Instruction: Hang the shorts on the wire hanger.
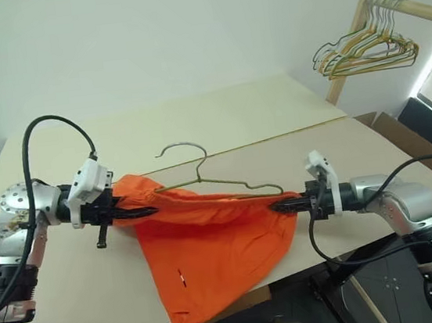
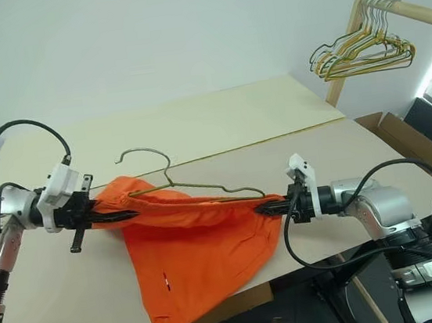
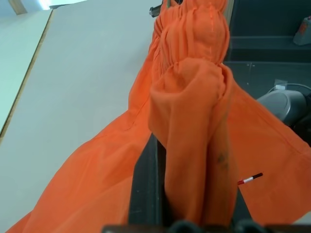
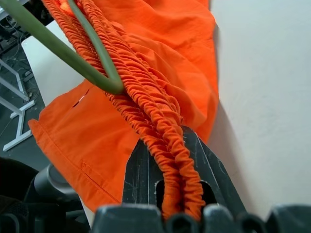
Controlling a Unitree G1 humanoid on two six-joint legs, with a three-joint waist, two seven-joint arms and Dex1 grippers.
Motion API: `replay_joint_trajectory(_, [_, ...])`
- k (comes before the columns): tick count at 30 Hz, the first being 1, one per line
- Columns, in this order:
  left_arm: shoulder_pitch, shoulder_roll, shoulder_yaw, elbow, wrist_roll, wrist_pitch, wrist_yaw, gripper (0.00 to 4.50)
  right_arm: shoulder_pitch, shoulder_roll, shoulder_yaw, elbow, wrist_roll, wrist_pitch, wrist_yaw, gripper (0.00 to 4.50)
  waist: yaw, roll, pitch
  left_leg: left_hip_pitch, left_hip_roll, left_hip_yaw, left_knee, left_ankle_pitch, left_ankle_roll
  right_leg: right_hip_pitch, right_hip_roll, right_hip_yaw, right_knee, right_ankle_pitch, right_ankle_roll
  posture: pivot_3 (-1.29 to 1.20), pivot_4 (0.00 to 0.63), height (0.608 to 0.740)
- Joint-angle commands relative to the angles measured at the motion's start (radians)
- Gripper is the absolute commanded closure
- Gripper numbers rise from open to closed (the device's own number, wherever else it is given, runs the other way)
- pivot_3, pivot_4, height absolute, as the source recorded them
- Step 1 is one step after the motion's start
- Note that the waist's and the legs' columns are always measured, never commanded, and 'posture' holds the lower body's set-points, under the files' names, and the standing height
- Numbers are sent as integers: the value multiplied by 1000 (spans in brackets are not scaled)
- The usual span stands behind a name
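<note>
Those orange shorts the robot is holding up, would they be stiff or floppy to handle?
Probably floppy: the shorts sag between the left gripper and right gripper, both shut on the waistband. Likely light, since two small pinches hold them up. The gathered waistband probably stretches.

The shorts (image 1: 211, 249) are soft matt orange cloth, smooth across the legs and tightly puckered along the gathered waistband. The wire hanger (image 1: 202, 175) is thin smooth metal with a dull sheen. The surface (image 1: 219, 122) is a pale, matt, smooth board. At two o'clock, bunched gold-toned metal hangers (image 1: 364, 53) hang from a light wooden rail (image 1: 410, 10). A cardboard box (image 1: 388, 120) looks matt brown.
</note>
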Motion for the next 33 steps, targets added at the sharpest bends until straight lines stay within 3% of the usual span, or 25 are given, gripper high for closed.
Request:
replay_joint_trajectory(1, [-7, 47, 55, 63, 48, -35, 14, 4500, 4, -86, -64, 56, -56, -6, -13, 4464, 0, 0, 0, 0, 0, 0, 0, 0, 0, 0, 0, 0, 0, 0, 0, 22, 0, 740])
replay_joint_trajectory(7, [9, 74, 65, 41, 0, 0, -22, 4500, -4, -82, -51, 94, -99, -11, -58, 4464, -2, 0, 0, 0, 0, 0, 0, 0, 0, 0, 0, 0, 0, 0, 0, 25, 0, 740])
replay_joint_trajectory(14, [83, 135, 18, 61, 57, -145, -44, 4500, -32, -72, -41, 113, -98, -17, -74, 4464, -4, 0, 0, 0, 1, 1, 0, 0, 0, 0, 0, 0, 0, 0, 0, 32, 0, 740])
replay_joint_trajectory(25, [-15, 67, -7, 213, 181, -192, 174, 4500, -4, -121, -53, 67, -77, -27, -34, 4464, 13, 0, 0, 0, 0, 1, 0, 0, 0, 0, 0, 0, 0, 0, 0, 14, 0, 740])
replay_joint_trajectory(33, [0, 109, -65, 251, 218, -297, 35, 4500, -1, -156, -59, -2, -64, -46, -1, 4464, 8, 0, 0, 0, 0, 2, 0, 0, 0, -1, 0, 0, 0, 0, 0, 1, 0, 740])
